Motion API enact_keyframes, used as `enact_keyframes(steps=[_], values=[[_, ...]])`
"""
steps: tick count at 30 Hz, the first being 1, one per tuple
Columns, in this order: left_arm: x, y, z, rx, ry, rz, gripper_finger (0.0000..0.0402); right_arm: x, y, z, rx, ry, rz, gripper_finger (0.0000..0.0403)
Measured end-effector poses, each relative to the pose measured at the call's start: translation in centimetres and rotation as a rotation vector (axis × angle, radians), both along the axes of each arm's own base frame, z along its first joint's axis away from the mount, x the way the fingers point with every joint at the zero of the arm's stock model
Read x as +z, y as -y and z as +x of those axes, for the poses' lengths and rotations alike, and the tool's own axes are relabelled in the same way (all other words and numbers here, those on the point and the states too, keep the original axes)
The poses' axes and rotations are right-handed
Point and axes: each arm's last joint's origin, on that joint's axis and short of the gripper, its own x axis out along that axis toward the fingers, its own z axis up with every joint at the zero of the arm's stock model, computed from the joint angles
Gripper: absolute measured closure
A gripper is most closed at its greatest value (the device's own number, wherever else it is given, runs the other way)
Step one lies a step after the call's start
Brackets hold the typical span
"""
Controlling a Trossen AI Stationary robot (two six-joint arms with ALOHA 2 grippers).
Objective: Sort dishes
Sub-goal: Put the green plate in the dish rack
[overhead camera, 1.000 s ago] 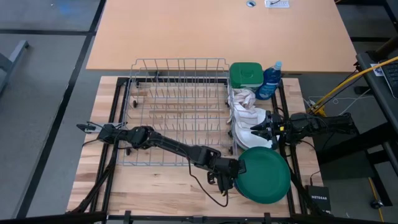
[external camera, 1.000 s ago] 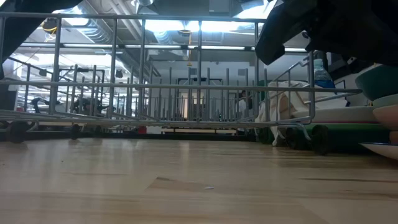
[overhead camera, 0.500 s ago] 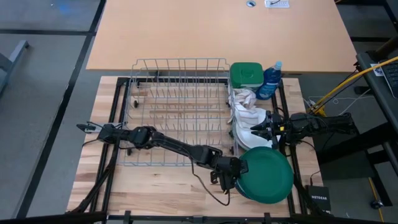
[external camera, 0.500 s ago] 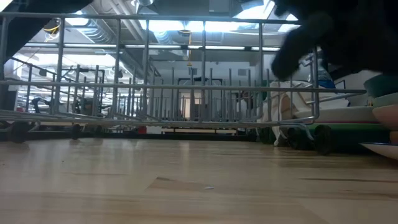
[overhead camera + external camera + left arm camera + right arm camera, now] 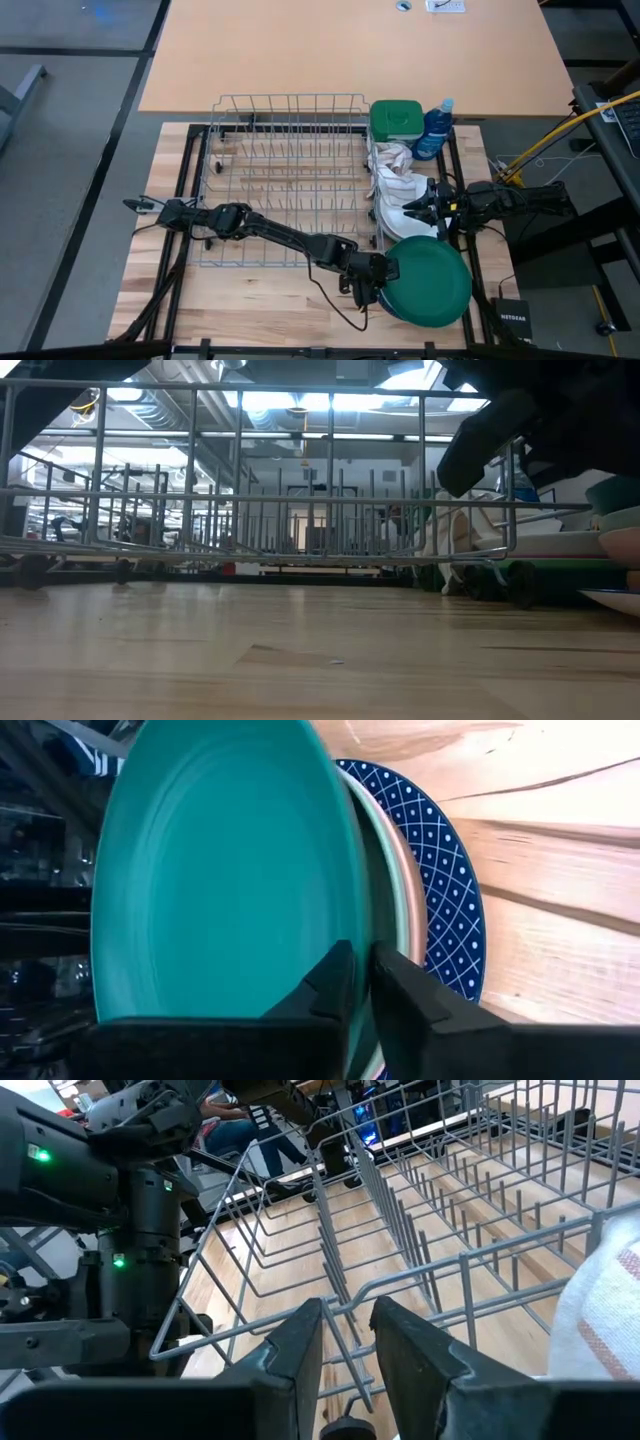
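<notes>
You can make out one piece of lettering: pale text on the small black box [image 5: 511, 320] at the table's [image 5: 230, 300] front right corner. It seems to say NETGEAR.

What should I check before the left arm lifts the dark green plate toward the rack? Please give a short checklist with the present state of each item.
1. Left gripper closed on the rim of the dark green plate: ok, its fingers pinch the edge.
2. Only one plate is taken: cannot tell; a pale plate lies right under the same rim.
3. The navy patterned plate stays at the bottom of the stack: ok.
4. Dish rack has free slots: ok, no dishes stand in it.
5. Right gripper is out of the way: not ok; it waits over the cloth, close to the stack and the rack's edge.
</notes>
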Motion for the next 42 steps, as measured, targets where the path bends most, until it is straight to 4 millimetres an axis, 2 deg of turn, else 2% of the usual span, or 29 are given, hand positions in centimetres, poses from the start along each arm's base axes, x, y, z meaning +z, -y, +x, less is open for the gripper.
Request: enact_keyframes(steps=[3, 9, 18, 22, 30, 36, 42], values=[[0.0, 0.0, 0.0, 0.003, 0.000, -0.003, 0.0395, 0.0, 0.0, 0.0, 0.000, -0.001, 0.000, 0.0304], [0.1, 0.1, 0.1, 0.012, 0.007, -0.017, 0.0397, 0.1, 0.0, 0.0, 0.000, 0.013, -0.005, 0.0304], [1.7, 1.1, 0.4, 0.080, 0.110, -0.158, 0.0399, 1.2, 0.0, 0.1, 0.005, 0.126, -0.020, 0.0304], [2.0, 1.7, 0.3, 0.091, 0.120, -0.194, 0.0399, 3.0, 0.1, -0.3, 0.002, 0.201, -0.072, 0.0304], [2.4, 2.5, 0.3, 0.084, 0.157, -0.218, 0.0400, 8.3, 0.5, -2.7, -0.009, 0.373, -0.182, 0.0304], [4.4, 1.9, 0.1, 0.150, 0.220, -0.208, 0.0400, 11.3, 0.9, -4.6, -0.022, 0.470, -0.193, 0.0304], [9.2, 1.0, -0.7, 0.201, 0.346, -0.278, 0.0401, 12.5, 1.0, -5.5, -0.027, 0.513, -0.186, 0.0304]])
